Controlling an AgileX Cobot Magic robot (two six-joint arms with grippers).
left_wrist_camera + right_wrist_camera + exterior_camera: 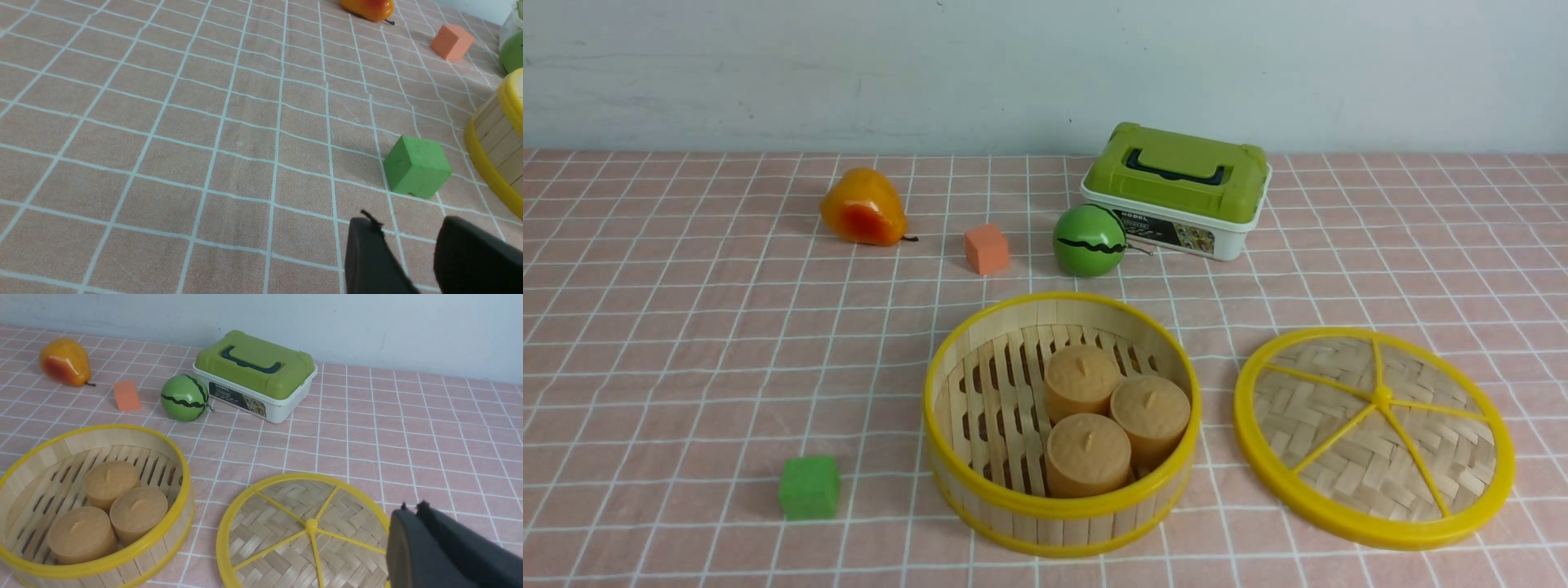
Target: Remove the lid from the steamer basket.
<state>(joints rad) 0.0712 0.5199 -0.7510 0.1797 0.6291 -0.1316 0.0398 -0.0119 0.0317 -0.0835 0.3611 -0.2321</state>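
The steamer basket [1062, 425] stands open near the front middle of the table with three tan cakes [1107, 420] inside; it also shows in the right wrist view [94, 506] and its wall shows in the left wrist view [496, 143]. The lid [1374, 434] lies flat on the cloth to the right of the basket, apart from it, and shows in the right wrist view [304, 533]. My right gripper [410, 510] is shut and empty, held high, short of the lid. My left gripper [408, 226] is open and empty, near a green cube [416, 167]. Neither gripper shows in the front view.
A white box with a green lid [1180, 188], a green watermelon ball [1089, 240], an orange cube [987, 248] and an orange pear [862, 208] sit at the back. The green cube [809, 487] sits left of the basket. A wall [1045, 73] bounds the far edge.
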